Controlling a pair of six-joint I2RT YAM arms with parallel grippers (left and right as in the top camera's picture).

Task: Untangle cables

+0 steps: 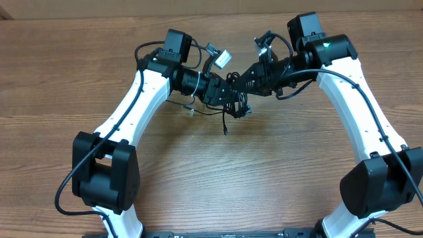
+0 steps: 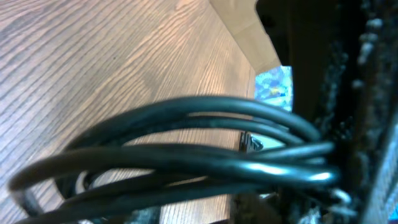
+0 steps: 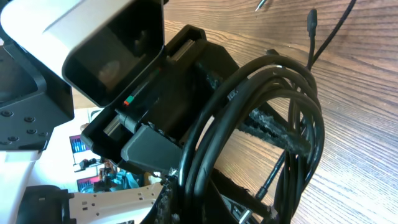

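Two white arms take up most of the wooden table (image 1: 79, 73), the left arm (image 1: 132, 109) and the right arm (image 1: 360, 99) bending in from their black bases until their wrists almost meet at the far middle. Thick black wires (image 1: 66, 185) fixed to the arms loop off the shoulders and elbows. From above, the dark wrists and those fixed wires crowd together and hide most of what goes on between them.

The left gripper (image 1: 228, 92) and the right gripper (image 1: 248, 78) sit just beside each other, nearly nose to nose. The right one is closed, and from its own camera the strands run down into its fingers, so it looks to be gripping the bundle. The left one is partly open and opening; its camera is filled by cord, and its fingers are a dark blur at the right edge.

The cables (image 1: 228, 109) hang between the two grippers as a coil of several thin, glossy black loops lying tight against one another, lifted off the wood. One loose strand drops towards the near side and ends in a small plug (image 1: 225, 132) hanging in the air. Another plug end (image 3: 312, 14) shows beyond the coil.
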